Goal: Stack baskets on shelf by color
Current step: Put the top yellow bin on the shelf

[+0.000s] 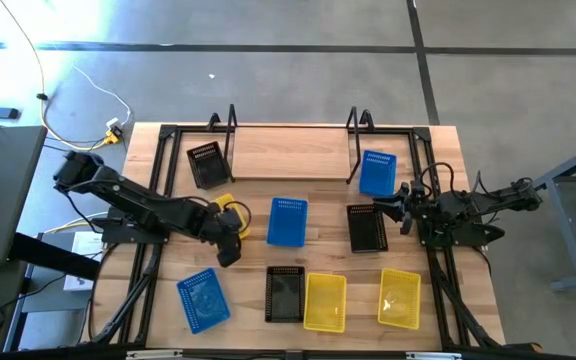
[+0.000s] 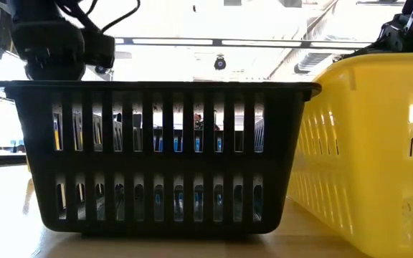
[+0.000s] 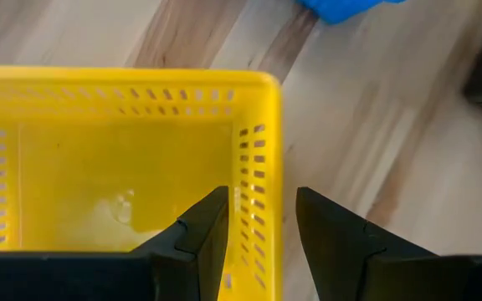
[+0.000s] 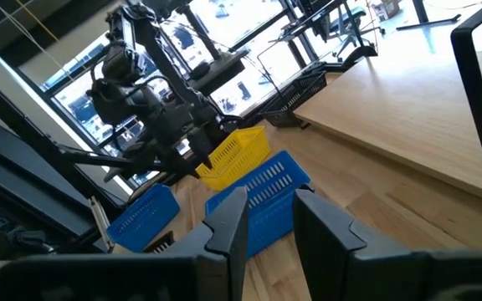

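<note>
High view, going left to right across the wooden table (image 1: 258, 160): the left gripper (image 1: 231, 232) is hanging over a yellow basket (image 1: 231, 213) left of centre. In the left wrist view its two dark fingers (image 3: 199, 238) are straddling that basket's side wall, one inside and one outside, and I am seeing the wall standing free between them; the right wrist view is showing the same basket resting on the wood under that arm.

At the back, the shelf (image 1: 290, 140) of thin black rods is standing along the far edge, with a black basket (image 1: 207, 164) lying just beside its left upright. In front, a blue basket (image 1: 203, 298) is sitting near the left corner, another blue basket (image 1: 288, 222) in the middle, then a black one (image 1: 285, 294) and two yellow ones (image 1: 325, 301) (image 1: 400, 297) along the near edge. A further black basket (image 1: 367, 227) is lying right of centre, and a third blue basket (image 1: 377, 172) is resting just beside the shelf's right upright.

The right gripper (image 1: 402, 208) is hovering at the right side, between those last two. Its fingers (image 4: 228, 230) are standing a little apart with nothing between them.
</note>
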Available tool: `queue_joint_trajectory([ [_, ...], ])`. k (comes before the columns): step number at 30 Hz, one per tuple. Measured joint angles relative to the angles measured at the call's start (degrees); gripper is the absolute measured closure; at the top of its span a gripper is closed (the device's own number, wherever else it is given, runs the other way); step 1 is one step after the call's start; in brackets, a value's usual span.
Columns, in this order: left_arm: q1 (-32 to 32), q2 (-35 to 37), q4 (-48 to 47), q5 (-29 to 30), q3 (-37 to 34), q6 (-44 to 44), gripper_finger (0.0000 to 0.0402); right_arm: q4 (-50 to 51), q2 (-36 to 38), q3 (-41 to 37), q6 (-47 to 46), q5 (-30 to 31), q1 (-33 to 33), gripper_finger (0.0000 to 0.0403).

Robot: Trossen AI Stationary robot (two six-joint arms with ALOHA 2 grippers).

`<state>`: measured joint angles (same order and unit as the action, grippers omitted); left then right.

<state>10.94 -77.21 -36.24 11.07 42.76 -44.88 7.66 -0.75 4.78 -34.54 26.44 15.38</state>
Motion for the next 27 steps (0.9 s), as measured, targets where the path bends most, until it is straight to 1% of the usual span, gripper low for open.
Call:
queue_joint_trajectory([
  [6,0.0,-3.66,0.03,0.02,0.0,-1.53,0.0271,0.26,0.0,0.02,0.01,0.0,0.0,0.032],
  [9,0.0,-5.07,0.1,0.0,0.0,-1.71,0.0281,0.26,0.0,0.02,0.0,0.0,0.0,0.032],
  [12,0.0,-5.6,0.1,-0.83,0.0,-2.11,0.0311,0.26,0.0,0.02,-0.02,0.0,0.0,0.032],
  [16,0.0,-5.56,0.52,-3.11,0.01,-2.07,0.0375,0.26,0.0,0.02,-1.1,0.0,0.0,0.032],
  [18,-0.02,-5.56,0.26,-3.98,0.38,-2.08,0.0393,0.26,0.0,0.02,-1.47,0.0,-0.02,0.032],
  [21,0.13,-5.56,0.29,-4.42,2.2,-1.06,0.039,0.26,0.0,0.02,-1.49,0.0,0.0,0.032],
  [23,0.15,-5.56,0.24,-4.69,3.95,0.49,0.0396,0.26,0.0,0.02,-1.49,0.0,-0.02,0.032],
  [27,0.15,-5.56,-1.17,-4.61,8.68,4.22,0.0398,0.26,0.0,0.02,-1.23,0.0,-0.01,0.032],
])
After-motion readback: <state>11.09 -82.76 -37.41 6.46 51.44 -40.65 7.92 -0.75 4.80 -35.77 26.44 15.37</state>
